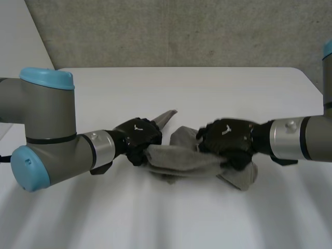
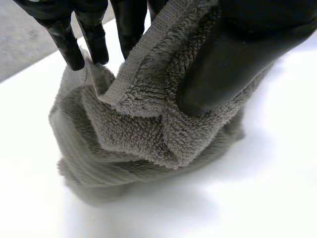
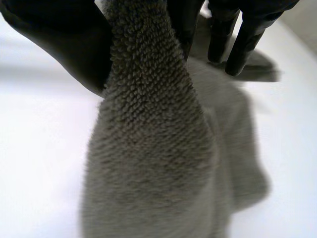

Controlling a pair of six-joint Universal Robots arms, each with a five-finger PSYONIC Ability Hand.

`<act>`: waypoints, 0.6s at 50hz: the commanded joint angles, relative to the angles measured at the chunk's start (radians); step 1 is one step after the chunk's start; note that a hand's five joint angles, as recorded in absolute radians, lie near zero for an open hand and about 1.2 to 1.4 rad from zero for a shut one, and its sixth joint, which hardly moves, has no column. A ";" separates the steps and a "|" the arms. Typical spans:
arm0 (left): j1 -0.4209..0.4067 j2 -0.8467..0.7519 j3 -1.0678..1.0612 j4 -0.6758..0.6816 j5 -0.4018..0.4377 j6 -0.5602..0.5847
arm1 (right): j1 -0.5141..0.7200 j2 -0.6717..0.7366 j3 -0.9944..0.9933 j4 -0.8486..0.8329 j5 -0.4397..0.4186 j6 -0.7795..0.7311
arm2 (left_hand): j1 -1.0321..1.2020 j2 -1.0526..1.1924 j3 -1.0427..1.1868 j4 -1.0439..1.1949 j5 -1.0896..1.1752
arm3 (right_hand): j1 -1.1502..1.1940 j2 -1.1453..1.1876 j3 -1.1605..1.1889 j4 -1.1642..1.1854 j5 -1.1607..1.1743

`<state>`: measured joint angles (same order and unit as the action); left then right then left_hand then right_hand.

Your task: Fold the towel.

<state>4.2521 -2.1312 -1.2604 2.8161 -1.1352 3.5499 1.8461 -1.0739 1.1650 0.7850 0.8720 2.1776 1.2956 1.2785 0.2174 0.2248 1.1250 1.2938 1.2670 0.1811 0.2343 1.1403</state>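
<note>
Head view, nearest first: bare white table [image 1: 155,223] lies at 6 o'clock. Just beyond it, about mid-table, the grey towel [image 1: 184,161] is a crumpled bundle strung between the two hands. The left hand [image 1: 137,136] has the bundle's 9 o'clock end. In its own wrist view the thumb [image 2: 233,64] presses a hemmed edge of terry against the fingers [image 2: 91,39], so it is clamped on the cloth. The right hand [image 1: 228,139] has the 3 o'clock end. There too the cloth runs up between the thumb [image 3: 64,44] and the fingers [image 3: 237,39], pinched tight. One loose corner [image 1: 241,179] droops at 5 o'clock of the right hand, and another pointed corner [image 1: 167,116] sticks out toward 12 o'clock behind the left hand.

As I judge it, the fold is barely begun. No flat layer, squared edge or clean crease shows, only bunched folds. What is left is to spread the cloth flat, bring the edges together and lay it down.

Farther off the tabletop is smooth, white and round-cornered. Behind it, at 12 o'clock, stands a rough grey wall [image 1: 181,31].
</note>
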 commanded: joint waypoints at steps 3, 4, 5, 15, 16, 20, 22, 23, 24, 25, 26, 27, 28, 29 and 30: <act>-0.047 0.236 -0.071 0.378 -0.153 -0.156 | 0.002 -0.186 0.085 -0.753 0.059 0.528 | 0.101 0.118 -0.043 -0.050 0.097 | 0.102 0.129 -0.007 -0.060 0.081; -0.047 0.237 -0.071 0.379 -0.153 -0.157 | -0.002 -0.274 0.184 -0.958 0.112 0.666 | 0.101 0.118 -0.043 -0.050 0.097 | 0.102 0.129 -0.007 -0.060 0.081; -0.047 0.323 -0.127 0.485 -0.162 -0.193 | -0.010 -0.367 0.267 -1.157 0.174 0.789 | 0.101 0.118 -0.043 -0.050 0.097 | 0.102 0.129 -0.007 -0.060 0.081; -0.044 0.576 -0.318 0.849 -0.176 -0.310 | -0.041 -0.431 0.227 -0.964 0.147 0.843 | 0.101 0.118 -0.043 -0.050 0.097 | 0.102 0.129 -0.007 -0.060 0.081; -0.038 0.568 -0.318 0.809 -0.176 -0.313 | -0.042 -0.392 0.202 -0.872 0.130 0.768 | 0.101 0.118 -0.043 -0.050 0.097 | 0.102 0.129 -0.007 -0.060 0.081; -0.034 0.524 -0.309 0.711 -0.170 -0.310 | -0.042 -0.338 0.194 -0.765 0.125 0.609 | 0.101 0.118 -0.043 -0.050 0.097 | 0.102 0.129 -0.007 -0.060 0.081; -0.034 0.452 -0.300 0.611 -0.167 -0.309 | -0.044 -0.330 0.200 -0.740 0.133 0.534 | 0.084 0.101 -0.043 -0.050 0.080 | 0.102 0.129 -0.007 -0.060 0.081; -0.034 0.451 -0.300 0.611 -0.167 -0.309 | -0.038 -0.322 0.214 -0.725 0.136 0.472 | 0.083 0.101 -0.043 -0.050 0.079 | 0.102 0.129 -0.007 -0.060 0.081; -0.032 0.420 -0.298 0.570 -0.167 -0.309 | -0.038 -0.310 0.240 -0.715 0.142 0.421 | -0.007 0.010 -0.043 -0.050 -0.011 | 0.083 0.110 -0.007 -0.060 0.062; -0.031 0.387 -0.298 0.531 -0.167 -0.307 | -0.038 -0.310 0.240 -0.714 0.142 0.421 | -0.118 -0.101 -0.043 -0.050 -0.122 | 0.083 0.110 -0.007 -0.060 0.062; -0.031 0.387 -0.298 0.531 -0.167 -0.307 | -0.038 -0.310 0.240 -0.714 0.142 0.421 | -0.119 -0.102 -0.043 -0.050 -0.123 | 0.083 0.110 -0.007 -0.060 0.062; -0.031 0.355 -0.304 0.498 -0.166 -0.303 | -0.045 -0.289 0.264 -0.710 0.147 0.392 | -0.288 -0.271 -0.043 -0.050 -0.292 | -0.350 -0.323 -0.007 -0.060 -0.371; -0.034 0.315 -0.313 0.468 -0.164 -0.295 | -0.048 -0.269 0.298 -0.705 0.145 0.363 | -0.574 -0.557 -0.043 -0.050 -0.578 | -1.037 -1.011 -0.007 -0.060 -1.058; -0.034 0.315 -0.313 0.468 -0.164 -0.295 | -0.048 -0.268 0.298 -0.705 0.145 0.363 | -0.577 -0.560 -0.043 -0.050 -0.581 | -1.044 -1.018 -0.007 -0.060 -1.065; -0.038 0.278 -0.321 0.441 -0.164 -0.281 | -0.045 -0.253 0.321 -0.704 0.144 0.347 | -0.891 -0.874 -0.043 -0.050 -0.895 | -1.119 -1.092 -0.007 -0.060 -1.140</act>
<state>4.2204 -1.7236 -1.5667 3.3773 -1.3020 3.2426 1.8034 -1.3803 1.4031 0.0740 1.0090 2.6228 0.8984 0.8874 0.2173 0.2248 0.7366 1.0734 1.0526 0.1811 0.2342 0.9100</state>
